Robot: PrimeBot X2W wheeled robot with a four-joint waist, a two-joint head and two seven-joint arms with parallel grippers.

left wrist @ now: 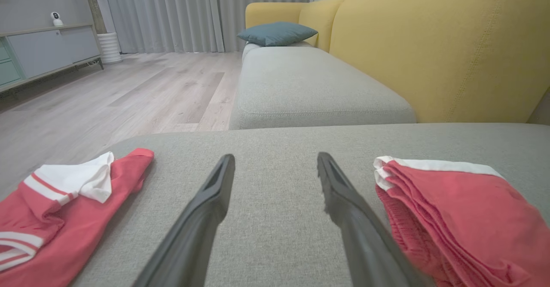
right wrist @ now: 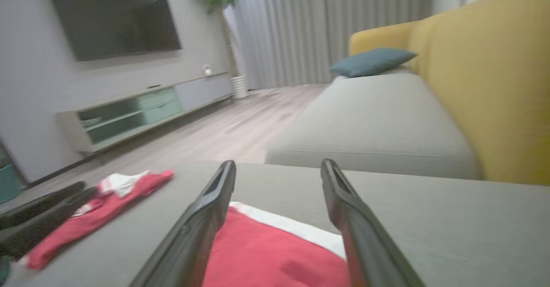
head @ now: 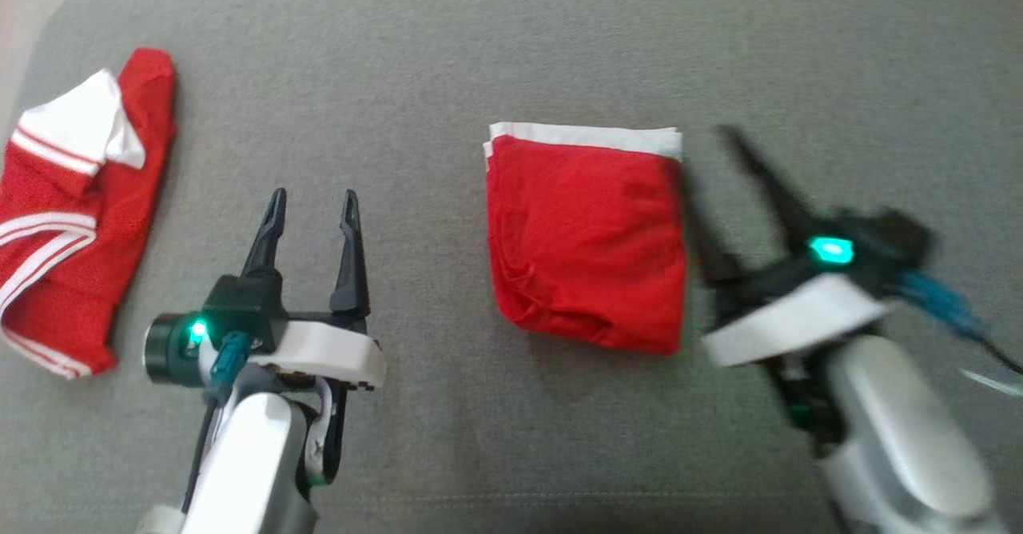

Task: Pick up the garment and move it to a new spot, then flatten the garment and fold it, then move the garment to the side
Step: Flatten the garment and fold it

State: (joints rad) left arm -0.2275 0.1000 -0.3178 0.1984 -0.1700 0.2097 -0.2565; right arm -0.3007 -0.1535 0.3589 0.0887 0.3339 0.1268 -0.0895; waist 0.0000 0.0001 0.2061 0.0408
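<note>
Lying beside right jaws, folded garment

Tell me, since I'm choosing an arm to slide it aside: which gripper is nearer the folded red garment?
Right. The right gripper sits beside the right edge of the folded red garment, jaws open. The left gripper stands apart, off to its left, jaws also open.

Folded garment red with white edge band. Second garment red, white stripes. Seat cushion plain grey.
</note>
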